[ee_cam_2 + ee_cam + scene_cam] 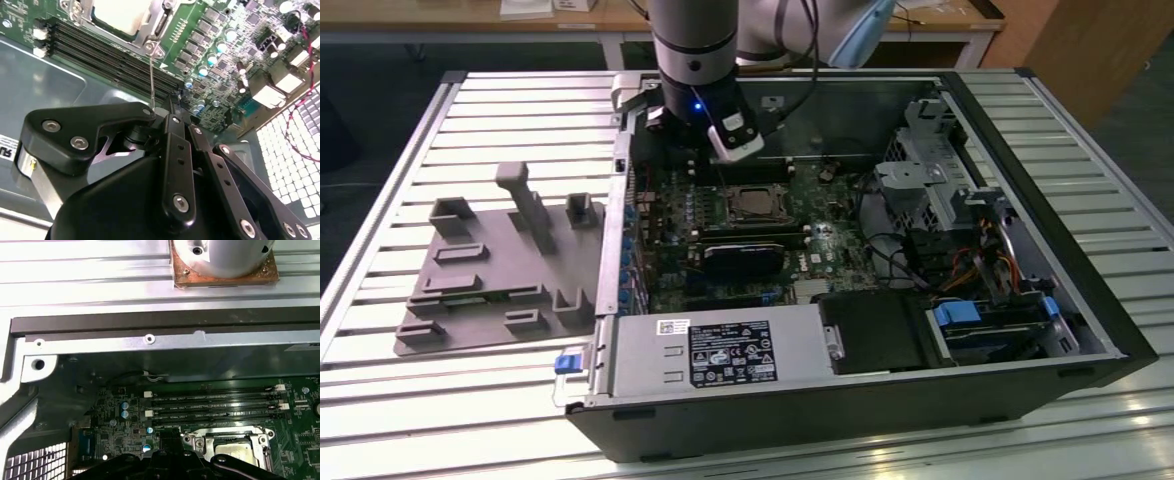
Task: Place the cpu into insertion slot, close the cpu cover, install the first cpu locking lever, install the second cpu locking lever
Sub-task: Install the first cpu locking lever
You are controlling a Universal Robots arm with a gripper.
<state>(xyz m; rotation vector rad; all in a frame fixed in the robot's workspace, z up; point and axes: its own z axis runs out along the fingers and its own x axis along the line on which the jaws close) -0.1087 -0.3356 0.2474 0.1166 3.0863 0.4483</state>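
Observation:
The cpu (750, 204) lies in the insertion slot (192, 442) on the green board, its dull silver top (234, 450) facing up. The cpu cover (227, 433) is a silver frame that rests down around the chip. A thin wire locking lever (151, 75) rises from its hinge at the corner of the socket (152, 47) to my gripper (167, 107). The black fingers are drawn together on the lever's free end. In the exterior view the gripper (720, 158) hangs just behind the socket, inside the open computer case.
Memory slots (215, 402) run beside the socket, and capacitors (212, 57) stand near it. The case wall (150, 340) rises just behind the gripper. A black fan module (747, 258), the power supply (720, 355) and drive cages (961, 200) crowd the case. A grey fixture (494, 270) sits on the table at the exterior view's left.

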